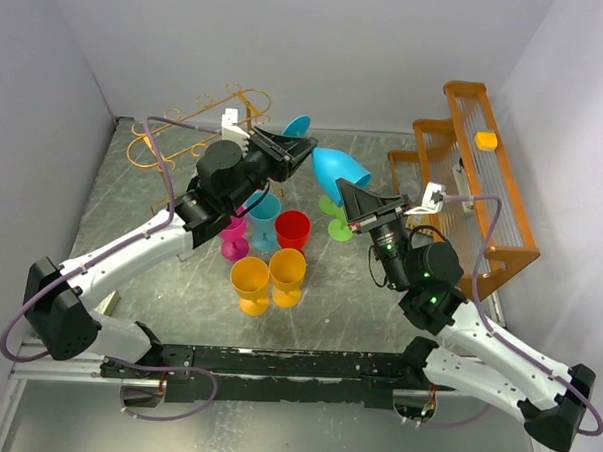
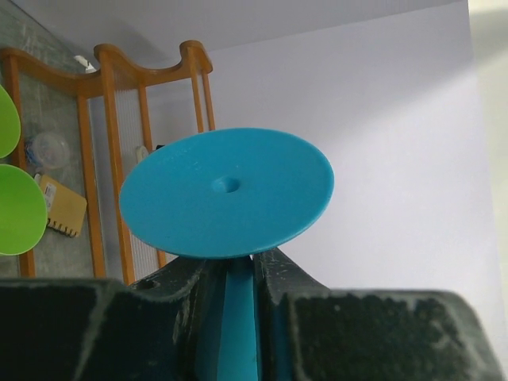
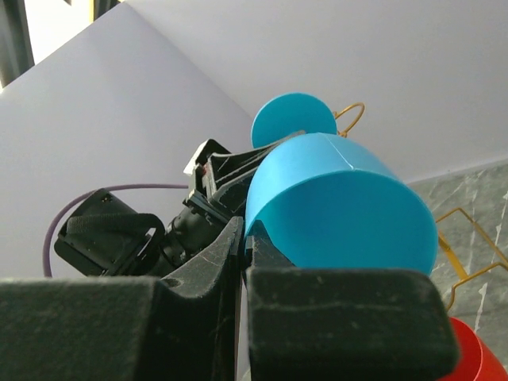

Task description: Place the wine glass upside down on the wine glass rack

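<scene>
Fingers (image 2: 278,276) of the left gripper (image 1: 303,144) are clamped on the stem of the blue wine glass (image 1: 340,171), just below its round foot. The right gripper (image 3: 244,232) is closed on the bowl wall at the rim, fingers nearly together. The left arm is stretched diagonally from the near-left base toward back centre. The right arm is bent upward, wrist aimed back-left. The glass is held in the air between both grippers, roughly horizontal, foot toward the back, mouth toward the right. It sits right of the gold wire wine glass rack (image 1: 199,123), not touching it. A small yellow block (image 1: 486,140) is seen on the wooden slatted rack (image 1: 502,225). Pink, teal, red, orange and green glasses stand on the table (image 1: 132,219).
</scene>
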